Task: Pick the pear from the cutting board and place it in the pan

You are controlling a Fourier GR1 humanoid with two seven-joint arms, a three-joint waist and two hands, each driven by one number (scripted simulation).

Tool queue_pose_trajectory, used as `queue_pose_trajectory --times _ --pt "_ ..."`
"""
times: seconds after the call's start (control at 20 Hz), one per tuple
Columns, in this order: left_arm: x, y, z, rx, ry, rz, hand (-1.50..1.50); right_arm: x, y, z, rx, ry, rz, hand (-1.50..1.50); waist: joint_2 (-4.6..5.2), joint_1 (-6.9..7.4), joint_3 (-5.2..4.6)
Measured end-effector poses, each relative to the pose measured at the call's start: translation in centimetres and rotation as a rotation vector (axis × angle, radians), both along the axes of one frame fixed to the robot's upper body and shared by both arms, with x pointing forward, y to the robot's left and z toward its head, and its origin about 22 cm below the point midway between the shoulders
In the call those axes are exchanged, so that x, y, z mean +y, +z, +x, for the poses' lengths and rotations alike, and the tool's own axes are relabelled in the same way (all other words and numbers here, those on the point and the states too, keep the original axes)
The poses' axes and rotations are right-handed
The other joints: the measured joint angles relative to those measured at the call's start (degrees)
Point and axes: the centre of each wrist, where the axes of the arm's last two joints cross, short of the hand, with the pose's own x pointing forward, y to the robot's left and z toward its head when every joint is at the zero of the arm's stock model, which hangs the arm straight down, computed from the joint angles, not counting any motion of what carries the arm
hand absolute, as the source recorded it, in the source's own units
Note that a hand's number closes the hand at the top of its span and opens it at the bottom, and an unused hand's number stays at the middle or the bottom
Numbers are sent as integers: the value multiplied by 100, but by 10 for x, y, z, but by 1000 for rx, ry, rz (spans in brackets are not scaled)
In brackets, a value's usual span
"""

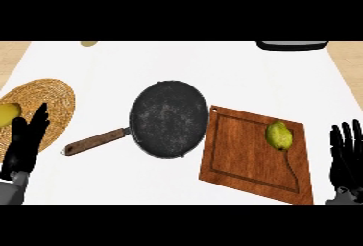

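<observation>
A yellow-green pear (279, 135) lies on the far right part of a brown wooden cutting board (245, 158). Left of the board sits a dark round pan (169, 118) with a wooden handle (96, 141) pointing to the lower left. My right hand (346, 158) rests open at the view's right edge, fingers up, a short way right of the board and apart from the pear. At the left edge my left hand (25, 141) is open too, fingers up, over the rim of a woven mat.
A round woven straw mat (50, 103) lies at the left with a yellowish object (7, 113) on it. A dark appliance edge (292, 45) shows at the back right, and a small tan object (89, 43) at the back left.
</observation>
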Motion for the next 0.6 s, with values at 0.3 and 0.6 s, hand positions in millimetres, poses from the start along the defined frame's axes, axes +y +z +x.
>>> queue_pose_trajectory --times 0.3,0.6 --pt "-4 3 8 16 -7 0 0 -56 14 -25 33 105 -129 -150 -6 57 -21" --pt "-8 11 11 18 -17 -6 0 -108 61 -23 236 322 -377 -150 -5 150 -27"
